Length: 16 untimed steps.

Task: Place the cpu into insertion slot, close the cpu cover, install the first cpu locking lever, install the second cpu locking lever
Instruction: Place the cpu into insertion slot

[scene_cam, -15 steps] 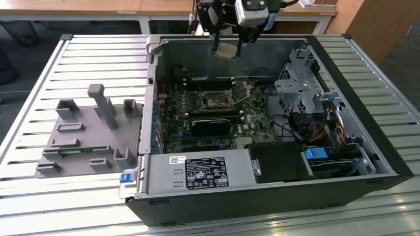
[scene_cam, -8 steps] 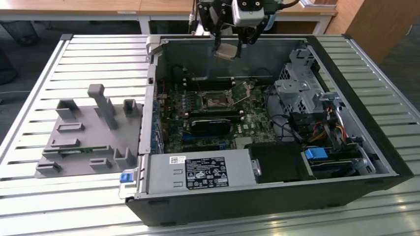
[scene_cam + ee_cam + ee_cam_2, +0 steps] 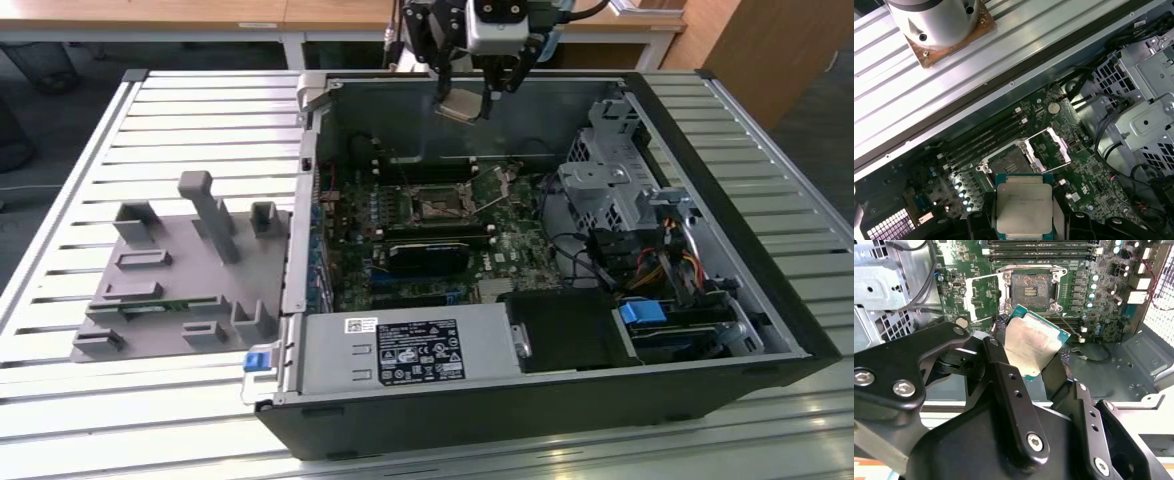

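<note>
My black end effector [image 3: 1030,354] clamped the flat, square, silvery-grey cpu [image 3: 1035,339], tilted, above the square black insertion slot [image 3: 1027,290], whose silvery metal cpu cover [image 3: 981,296] stood open.

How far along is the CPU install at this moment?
Done: the cpu is picked up, clamped in the gripper above the open case. In hand: it hangs clear of the insertion slot, which is empty. Left: seating it, closing the cpu cover, which stands flipped open beside the slot, and setting both locking levers.
</note>
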Each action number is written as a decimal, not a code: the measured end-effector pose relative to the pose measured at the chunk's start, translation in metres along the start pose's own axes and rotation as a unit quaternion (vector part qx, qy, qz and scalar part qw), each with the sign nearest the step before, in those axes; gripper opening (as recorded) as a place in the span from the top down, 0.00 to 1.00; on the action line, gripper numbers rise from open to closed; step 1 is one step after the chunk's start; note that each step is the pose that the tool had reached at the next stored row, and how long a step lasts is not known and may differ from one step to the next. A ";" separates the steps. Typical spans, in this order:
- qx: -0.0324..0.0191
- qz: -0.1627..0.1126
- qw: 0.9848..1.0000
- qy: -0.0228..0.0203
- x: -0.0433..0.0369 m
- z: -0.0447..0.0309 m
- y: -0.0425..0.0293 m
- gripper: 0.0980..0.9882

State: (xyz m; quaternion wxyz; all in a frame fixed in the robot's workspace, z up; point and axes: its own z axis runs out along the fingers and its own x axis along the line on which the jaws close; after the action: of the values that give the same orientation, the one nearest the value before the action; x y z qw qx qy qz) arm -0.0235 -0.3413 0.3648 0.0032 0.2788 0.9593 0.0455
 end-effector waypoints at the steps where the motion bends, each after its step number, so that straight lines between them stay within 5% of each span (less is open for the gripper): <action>1: 0.000 0.003 1.000 0.000 0.0000 0.0001 0.0000 0.51; 16: -0.001 0.049 0.999 -0.004 0.0000 0.0016 -0.0002 0.51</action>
State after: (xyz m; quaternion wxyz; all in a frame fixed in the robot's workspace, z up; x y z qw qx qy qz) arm -0.0235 -0.3413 0.3631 0.0054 0.3253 0.9445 0.0453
